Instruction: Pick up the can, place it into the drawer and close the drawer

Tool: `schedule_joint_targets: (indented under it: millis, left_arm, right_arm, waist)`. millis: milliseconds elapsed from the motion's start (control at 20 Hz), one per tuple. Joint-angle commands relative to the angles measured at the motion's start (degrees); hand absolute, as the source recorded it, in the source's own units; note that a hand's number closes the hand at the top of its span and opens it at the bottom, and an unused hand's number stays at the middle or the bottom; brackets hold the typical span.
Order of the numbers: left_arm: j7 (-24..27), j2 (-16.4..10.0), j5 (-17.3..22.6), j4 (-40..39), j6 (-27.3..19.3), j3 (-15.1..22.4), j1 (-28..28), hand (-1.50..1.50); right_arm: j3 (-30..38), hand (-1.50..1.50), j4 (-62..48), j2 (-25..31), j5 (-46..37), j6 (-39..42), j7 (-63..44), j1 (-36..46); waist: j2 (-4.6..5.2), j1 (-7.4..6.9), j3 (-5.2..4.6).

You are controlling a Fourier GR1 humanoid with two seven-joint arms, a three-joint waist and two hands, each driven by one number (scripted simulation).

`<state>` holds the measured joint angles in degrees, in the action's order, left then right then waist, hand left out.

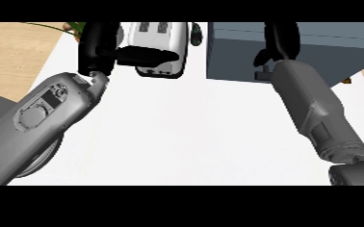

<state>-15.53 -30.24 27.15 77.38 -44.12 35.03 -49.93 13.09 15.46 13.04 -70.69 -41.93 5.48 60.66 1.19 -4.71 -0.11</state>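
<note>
No can shows anywhere in the head view. The drawer unit (pixel 235 53) is a grey-blue box at the back right of the white counter, with a small dark handle (pixel 262 73) on its near face. My right hand (pixel 281 41) lies over this box and reaches straight away from me. Its fingers look straight and run out past the picture's top, and its thumb hangs just above the handle. Nothing shows in that hand. My left hand (pixel 98 45) rests open at the back left, fingers up, with its thumb stretched across the toaster.
A white toaster (pixel 162 38) stands at the back centre, between the hands, with a small dark object standing apart on the counter to its right. A wooden surface (pixel 25 53) and a plant leaf border the counter at the far left.
</note>
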Motion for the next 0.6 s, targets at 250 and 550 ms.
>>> schedule_joint_targets:
  millis: [250, 550]
  left_arm:
    - [1.12, -1.59, -0.51, 1.76, 1.57, -1.08, 3.45, -1.5]
    - [1.26, -0.94, -1.31, 3.32, -0.04, -0.88, 5.79, -1.5]
  right_arm:
    - [7.54, -1.5, 0.89, -2.61, 9.5, 3.17, 8.91, 6.68]
    - [14.83, -1.5, 2.51, -5.42, 18.45, 5.18, 16.28, 5.99]
  waist:
    - [0.69, -0.71, 0.38]
    - [0.19, -0.07, 0.43]
